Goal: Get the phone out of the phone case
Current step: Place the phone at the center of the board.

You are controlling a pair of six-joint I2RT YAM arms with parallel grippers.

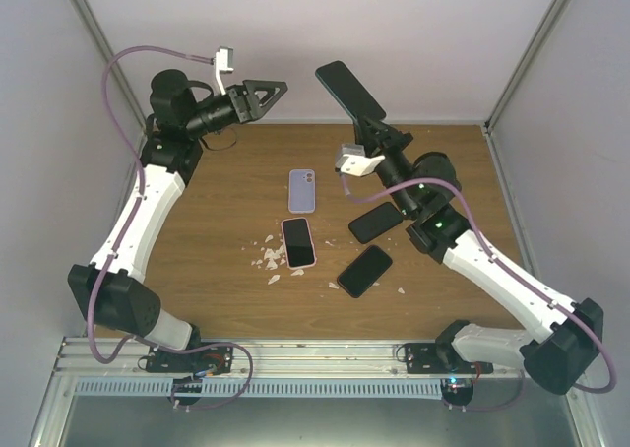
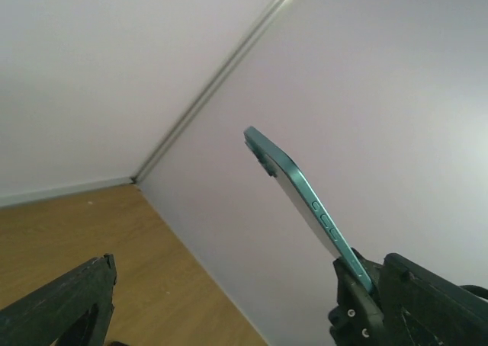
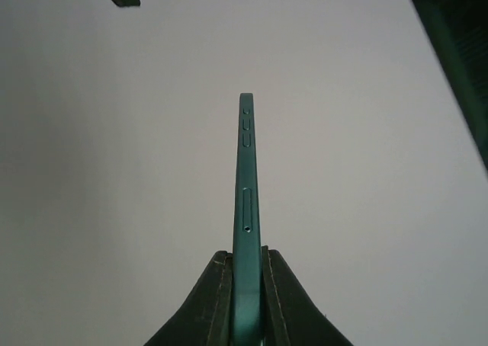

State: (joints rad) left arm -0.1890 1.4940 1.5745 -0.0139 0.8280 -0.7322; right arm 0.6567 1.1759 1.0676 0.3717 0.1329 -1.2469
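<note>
My right gripper (image 1: 372, 124) is shut on the lower end of a dark teal phone (image 1: 349, 90) and holds it high above the far edge of the table. The right wrist view shows the phone (image 3: 246, 178) edge-on between my fingers (image 3: 217, 300), with side buttons and a SIM tray showing. My left gripper (image 1: 279, 92) is open and empty, level with the phone and just left of its free end. In the left wrist view the phone (image 2: 305, 197) slants up from the lower right, apart from my finger (image 2: 76, 304).
On the wooden table (image 1: 217, 270) lie a lilac case or phone, back up (image 1: 303, 191), a pink-cased phone, screen up (image 1: 297, 242), and two black phones (image 1: 375, 223) (image 1: 364, 271). White scraps (image 1: 266, 260) are scattered around them. Pale walls enclose three sides.
</note>
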